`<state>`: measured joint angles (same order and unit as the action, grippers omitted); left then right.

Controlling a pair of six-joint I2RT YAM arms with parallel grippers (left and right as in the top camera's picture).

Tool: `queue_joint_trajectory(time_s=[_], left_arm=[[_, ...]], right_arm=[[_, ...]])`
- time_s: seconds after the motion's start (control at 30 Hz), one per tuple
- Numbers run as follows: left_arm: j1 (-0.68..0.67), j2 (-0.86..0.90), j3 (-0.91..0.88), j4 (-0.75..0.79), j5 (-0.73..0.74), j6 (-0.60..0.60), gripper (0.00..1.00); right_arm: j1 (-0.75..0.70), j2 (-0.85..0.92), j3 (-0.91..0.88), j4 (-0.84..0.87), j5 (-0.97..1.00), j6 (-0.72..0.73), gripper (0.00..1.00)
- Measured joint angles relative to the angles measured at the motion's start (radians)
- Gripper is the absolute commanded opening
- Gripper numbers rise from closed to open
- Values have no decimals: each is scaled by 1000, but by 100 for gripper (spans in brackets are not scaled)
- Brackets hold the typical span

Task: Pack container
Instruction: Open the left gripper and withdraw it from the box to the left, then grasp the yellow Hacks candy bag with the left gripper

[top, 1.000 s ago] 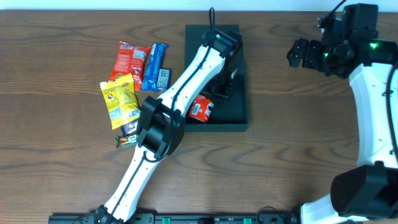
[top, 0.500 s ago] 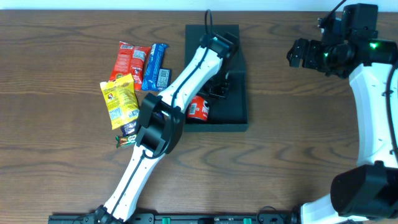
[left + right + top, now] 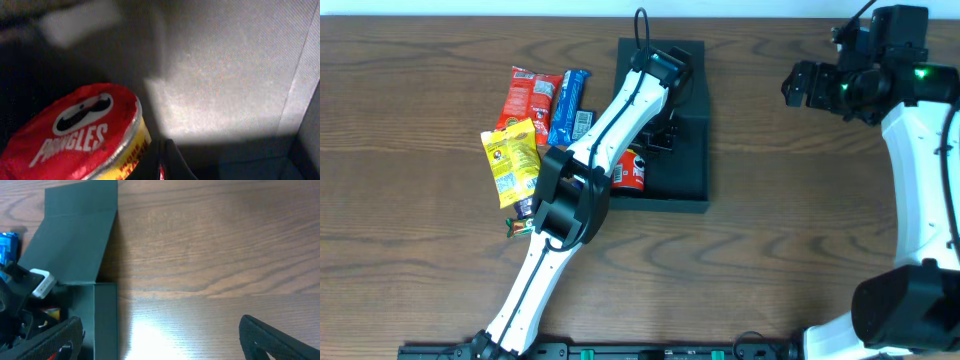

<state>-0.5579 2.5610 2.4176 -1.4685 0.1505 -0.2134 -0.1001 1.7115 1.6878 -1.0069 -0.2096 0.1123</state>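
The black container (image 3: 692, 150) lies open at the table's middle back, with its flap lid seen in the right wrist view (image 3: 75, 235). A short red Pringles can (image 3: 631, 171) lies inside at the front left corner. In the left wrist view the can's red top (image 3: 75, 130) is close at the left, on the container floor (image 3: 225, 75). My left gripper (image 3: 661, 133) is down inside the container, its fingers (image 3: 162, 167) pressed together beside the can. My right gripper (image 3: 803, 86) hangs open and empty above bare table right of the container (image 3: 160, 335).
Loose snacks lie left of the container: a red packet (image 3: 530, 97), a blue bar (image 3: 570, 108), a yellow packet (image 3: 512, 160) and a small green bar (image 3: 523, 226). The left arm crosses over the container's left edge.
My left gripper has moved back and left inside the container. The Pringles can has slid left with it, and the container's front right corner has shifted left. The right arm is still.
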Motion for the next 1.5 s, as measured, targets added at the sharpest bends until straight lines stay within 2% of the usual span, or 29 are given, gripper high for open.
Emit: queue_joint_trajectory(time_s=[0.13, 0.37, 0.53, 0.67, 0.8, 0.93, 1.07, 1.23, 1.33, 1.5], left_arm=[[0, 9, 109, -47, 2, 0, 6], [15, 8, 507, -104, -44, 0, 6], [117, -37, 546, -141, -115, 7, 6], [288, -108, 537, -142, -140, 27, 6], [467, -271, 399, -140, -155, 38, 6], [544, -394, 168, -84, -154, 78, 6], [601, -388, -29, 63, -100, 172, 6], [693, -371, -160, 188, 1, 298, 13], [733, -371, -196, 203, 29, 322, 6], [730, -371, -342, 208, 132, 323, 6]], right_arm=[[0, 0, 0, 5, 0, 0, 99], [0, 0, 0, 9, 0, 0, 99], [0, 0, 0, 10, 0, 0, 99], [0, 0, 0, 17, 0, -6, 99], [0, 0, 0, 41, 0, -21, 99], [0, 0, 0, 51, 0, -27, 99], [0, 0, 0, 45, 0, -26, 99], [0, 0, 0, 39, 0, -5, 99], [0, 0, 0, 39, 0, 10, 99], [0, 0, 0, 55, 0, 30, 99]])
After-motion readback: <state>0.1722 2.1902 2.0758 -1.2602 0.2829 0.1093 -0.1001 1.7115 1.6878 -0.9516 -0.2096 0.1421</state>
